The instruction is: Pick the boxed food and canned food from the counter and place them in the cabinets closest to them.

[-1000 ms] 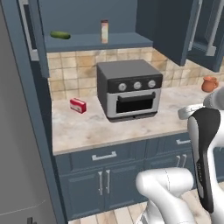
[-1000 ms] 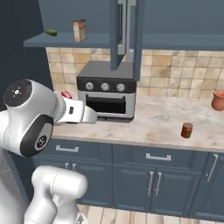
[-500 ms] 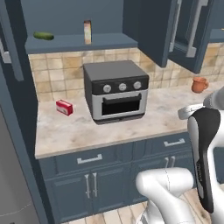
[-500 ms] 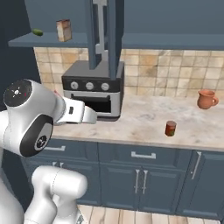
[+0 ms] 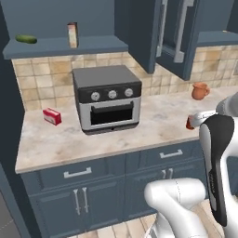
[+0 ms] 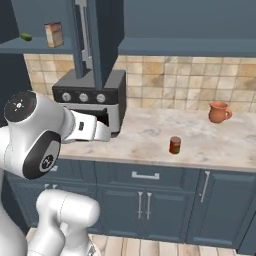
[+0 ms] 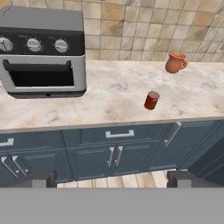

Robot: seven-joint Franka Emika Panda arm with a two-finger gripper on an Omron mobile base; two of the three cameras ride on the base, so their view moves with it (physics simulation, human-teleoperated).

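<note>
Where it stands upright, the canned food (image 7: 152, 100) looks red-orange, dark-topped.

Ahead of the open gripper (image 7: 109, 178), bare beige marble counter (image 7: 109, 105) lies around the small red-orange can (image 7: 152, 100). The grey toaster oven (image 7: 43, 52) blocks the left; the terracotta mug (image 7: 175, 62) stands beyond, well apart. Open dark blue-grey cabinet doors (image 5: 169, 32) hang overhead.

Kitchen: toaster oven (image 5: 108, 98), tiled backsplash (image 6: 170, 82)
</note>
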